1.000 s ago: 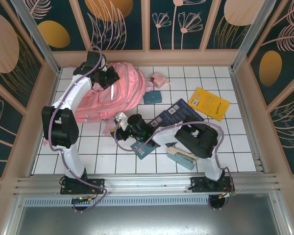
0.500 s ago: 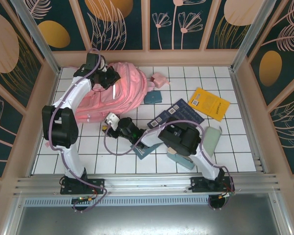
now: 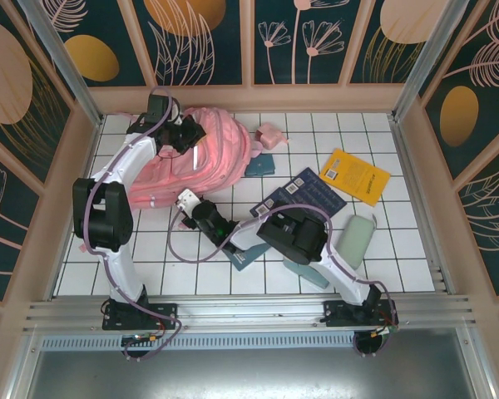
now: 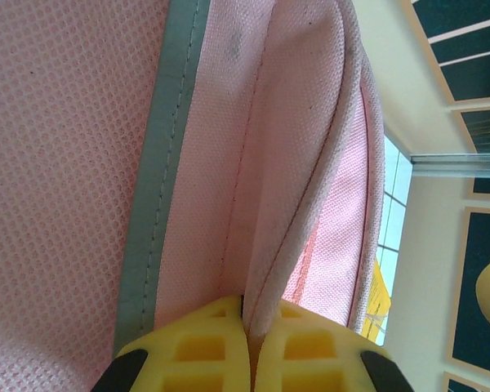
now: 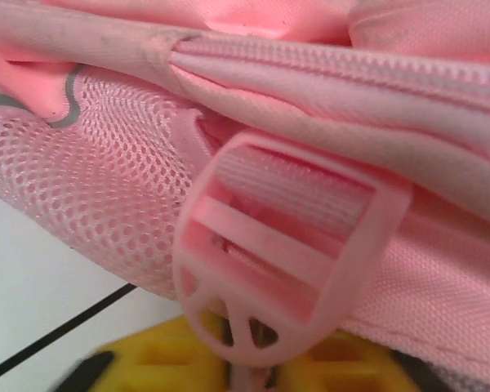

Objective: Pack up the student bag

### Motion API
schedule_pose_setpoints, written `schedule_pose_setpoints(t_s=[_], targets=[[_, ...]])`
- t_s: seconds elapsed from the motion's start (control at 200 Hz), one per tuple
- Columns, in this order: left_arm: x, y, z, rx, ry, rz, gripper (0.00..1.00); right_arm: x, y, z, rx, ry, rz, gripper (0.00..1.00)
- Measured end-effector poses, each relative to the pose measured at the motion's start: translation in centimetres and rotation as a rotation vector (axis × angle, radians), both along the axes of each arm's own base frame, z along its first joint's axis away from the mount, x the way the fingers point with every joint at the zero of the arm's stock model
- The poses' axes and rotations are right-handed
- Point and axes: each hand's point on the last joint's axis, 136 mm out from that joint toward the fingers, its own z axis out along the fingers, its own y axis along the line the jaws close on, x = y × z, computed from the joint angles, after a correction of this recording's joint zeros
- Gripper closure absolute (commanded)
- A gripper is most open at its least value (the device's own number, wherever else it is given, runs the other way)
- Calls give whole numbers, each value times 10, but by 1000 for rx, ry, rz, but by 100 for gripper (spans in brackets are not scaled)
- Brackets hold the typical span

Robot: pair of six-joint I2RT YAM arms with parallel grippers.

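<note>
Top external: left gripper (image 3: 196, 133) pinches the bag (image 3: 212, 158) at its far edge, right gripper (image 3: 184, 200) clamps the near buckle (image 5: 286, 245), bag lying between them.

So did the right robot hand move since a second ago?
Yes. The right gripper slid left, farther from the yellow book, which stayed put, and reached the lower edge of the student bag.
</note>
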Motion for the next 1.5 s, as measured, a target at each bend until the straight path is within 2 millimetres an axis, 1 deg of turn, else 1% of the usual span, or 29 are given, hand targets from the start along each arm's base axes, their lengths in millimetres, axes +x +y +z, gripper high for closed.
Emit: schedule_pose_setpoints(t_s=[0.045,0.12,0.27,0.415,0.56,0.646,0.731,0.851,1.026,1.226,1.306,1.366,1.411,1.441,1.481,1.501], targets=[[0,0,1,0,-4,1,100,1,-1,0,0,-1,-8,96],[1,3,2,0,-7,6,100,1,-3,-2,-2,1,-17,100],[2,6,6,19,-27,13,100,-4,-14,-15,-25,11,-16,100],[3,9,8,40,-44,15,100,-10,-26,-11,-25,17,-7,100],[4,11,7,59,-54,16,100,-10,-35,-10,-31,31,7,96],[5,12,7,66,-57,16,100,-12,-39,-11,-36,43,33,90],[5,12,6,68,-57,17,100,-14,-38,-10,-38,46,67,79],[3,12,5,70,-48,17,100,-15,-38,-13,-54,51,86,72],[1,14,2,72,-33,19,100,-13,-40,-14,-67,44,80,71],[1,14,2,70,-32,18,100,-11,-40,-13,-62,44,80,74],[1,14,3,69,-32,18,100,-12,-39,-14,-61,45,87,76],[1,14,2,68,-32,18,100,-11,-35,-14,-56,46,93,82],[1,14,3,68,-32,17,100,-11,-32,-14,-55,44,104,91],[1,14,3,68,-32,17,100,-12,-30,-14,-52,46,109,96],[1,14,3,68,-33,17,100,-12,-30,-15,-52,46,114,100],[1,14,3,68,-32,17,100,-12,-30,-14,-47,50,111,100]])
